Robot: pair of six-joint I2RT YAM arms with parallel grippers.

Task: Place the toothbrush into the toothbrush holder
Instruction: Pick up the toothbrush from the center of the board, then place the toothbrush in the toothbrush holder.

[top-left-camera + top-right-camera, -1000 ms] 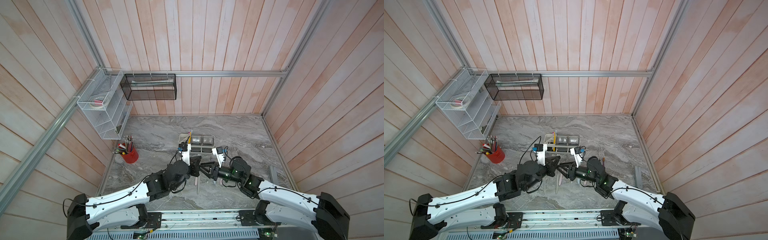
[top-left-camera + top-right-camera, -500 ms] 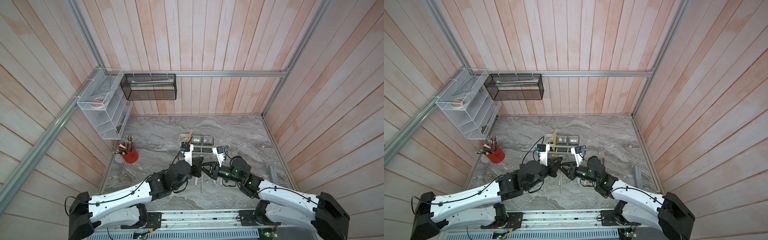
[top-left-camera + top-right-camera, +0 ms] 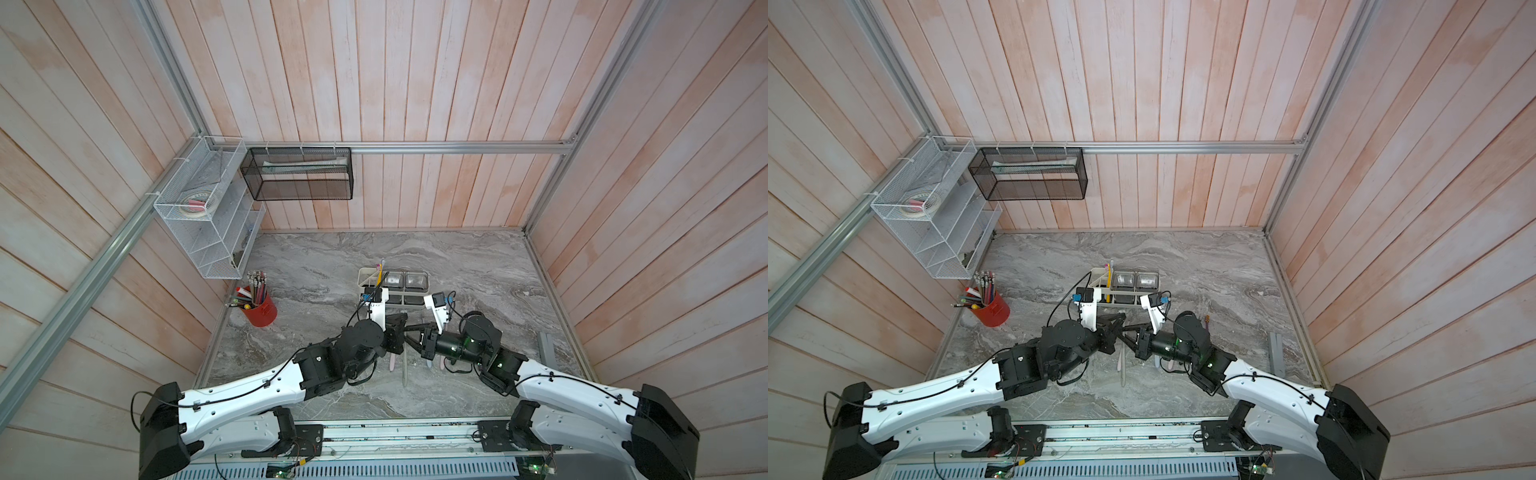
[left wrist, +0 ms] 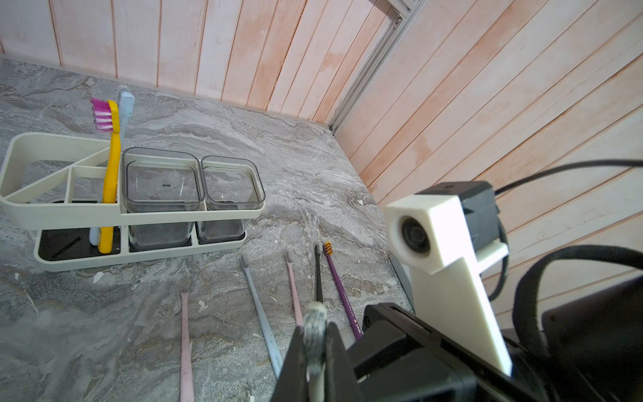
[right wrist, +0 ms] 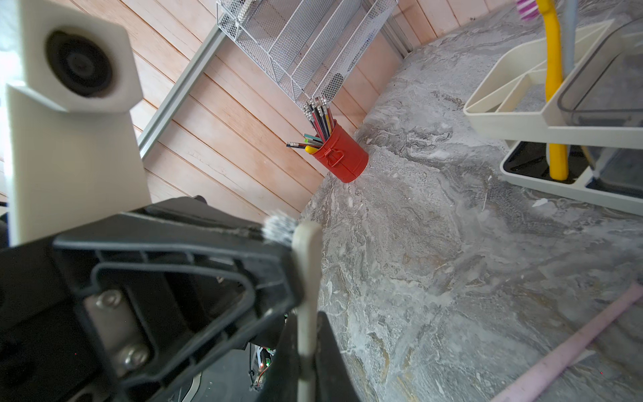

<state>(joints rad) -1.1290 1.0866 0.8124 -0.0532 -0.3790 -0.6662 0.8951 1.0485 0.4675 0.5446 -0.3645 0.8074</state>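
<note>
Toothbrush (image 4: 315,323) with a cream handle and grey-white bristles stands upright, head up, gripped by both arms at once over the front middle of the grey marbled surface (image 4: 313,156). The right end effector (image 5: 306,334) is clenched on its handle. The left end effector (image 4: 315,330) pinches its neck right by the bristles, and the two sets of jaws almost touch. In a top view the toothbrush (image 3: 404,372) shows as a pale stick below the meeting arms. Five loose toothbrushes (image 4: 261,313), pink, blue-grey, black and purple, lie side by side on the surface between the arms and the toothbrush holder (image 4: 69,212). That white holder stands farther back, apart from the held brush. A yellow toothbrush (image 4: 111,167) and a pale blue toothbrush (image 4: 126,104) stand upright in its divided end, beside two clear cups (image 4: 160,184). A red cup of pencils (image 5: 342,160) sits by the left wall below a white wire rack (image 3: 199,220).
</note>
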